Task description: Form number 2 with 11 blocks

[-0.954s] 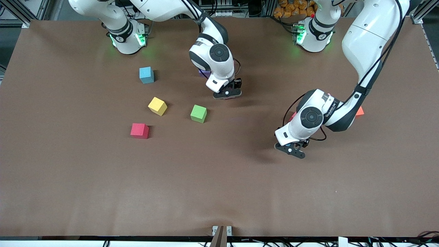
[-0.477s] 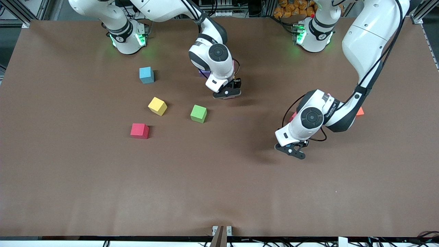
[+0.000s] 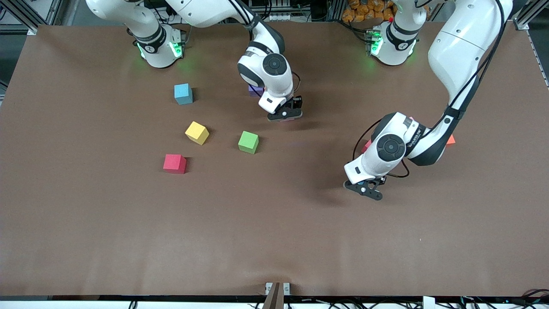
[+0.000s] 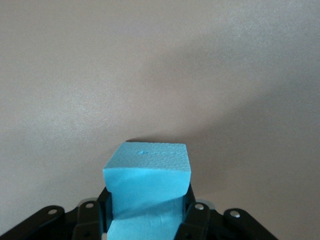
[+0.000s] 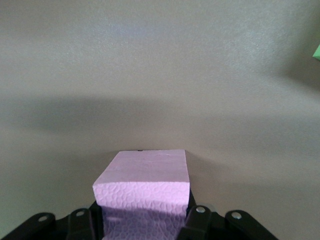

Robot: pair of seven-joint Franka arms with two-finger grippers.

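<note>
My left gripper (image 3: 365,189) is shut on a blue block (image 4: 147,182) that rests on the table, with its fingers (image 4: 196,222) pressed against two sides. My right gripper (image 3: 284,115) is shut on a pink block (image 5: 142,192) low over the table's middle, beside the green block (image 3: 248,142). Loose blocks lie toward the right arm's end: another blue (image 3: 183,93), yellow (image 3: 197,132) and red (image 3: 174,163). A purple block (image 3: 255,90) is half hidden by the right arm. The number 2 is out of view.
An orange block (image 3: 450,139) and a red block's edge (image 3: 366,146) peek out from under the left arm. The brown table (image 3: 274,240) spreads wide and bare toward the front camera. A green corner (image 5: 317,50) shows in the right wrist view.
My left gripper has closed on the blue block. The right gripper has shifted slightly with the pink block. The loose blocks have not moved.
</note>
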